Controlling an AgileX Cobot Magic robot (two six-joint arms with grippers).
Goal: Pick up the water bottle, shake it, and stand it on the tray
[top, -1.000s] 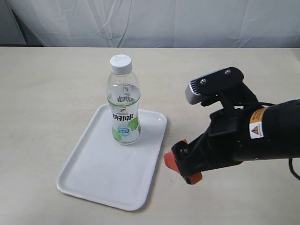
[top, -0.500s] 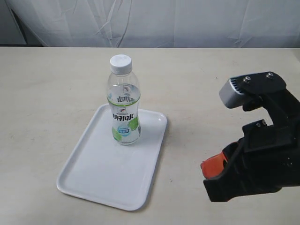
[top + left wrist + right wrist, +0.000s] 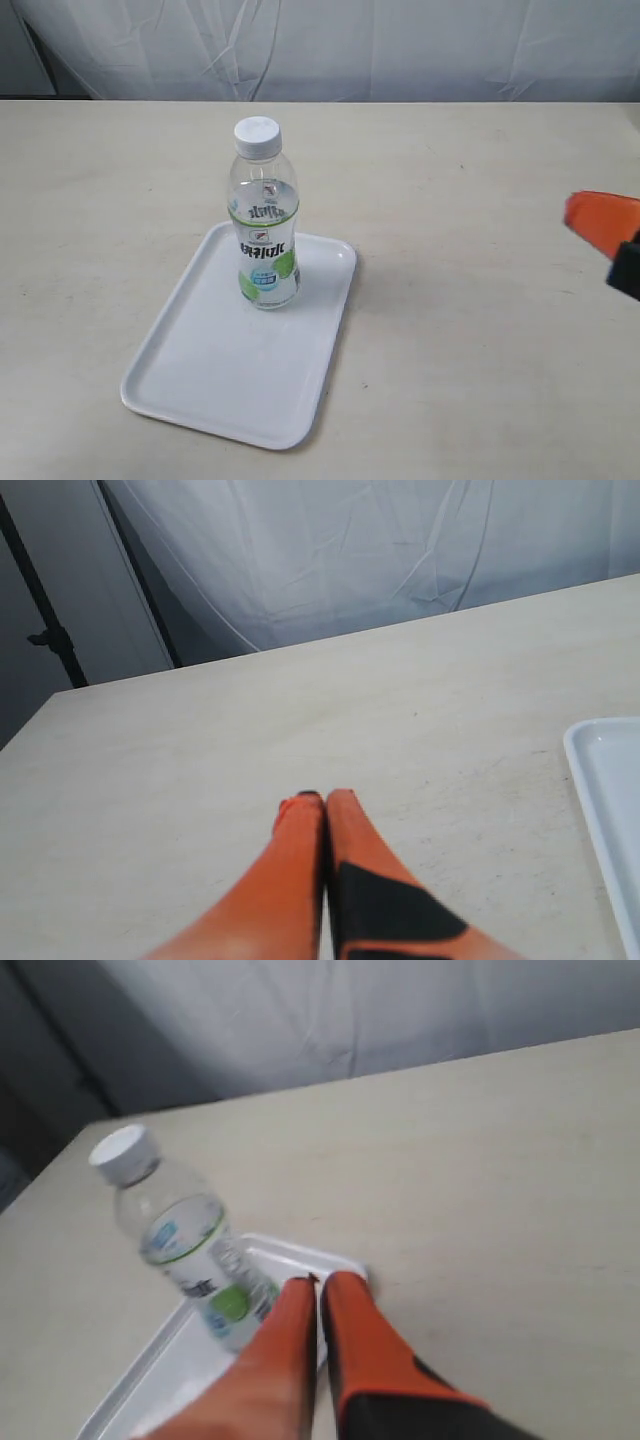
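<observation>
The water bottle (image 3: 265,225) stands upright on the far part of the white tray (image 3: 220,380), cap on, nothing touching it. The right wrist view shows the same bottle (image 3: 185,1240) on the tray (image 3: 150,1380). My right gripper (image 3: 605,225) shows only as an orange tip at the right edge of the exterior view, well clear of the bottle. In its own view the right gripper (image 3: 320,1280) is shut and holds nothing. My left gripper (image 3: 320,797) is shut and empty over bare tabletop, with a corner of the tray (image 3: 610,810) beside it. It is out of the exterior view.
The beige table (image 3: 470,200) runs back to a white curtain (image 3: 330,45). A dark stand (image 3: 50,630) rises past the table's edge in the left wrist view.
My right arm has pulled away from the tray towards the right edge of the exterior view. The bottle and the tray have not moved.
</observation>
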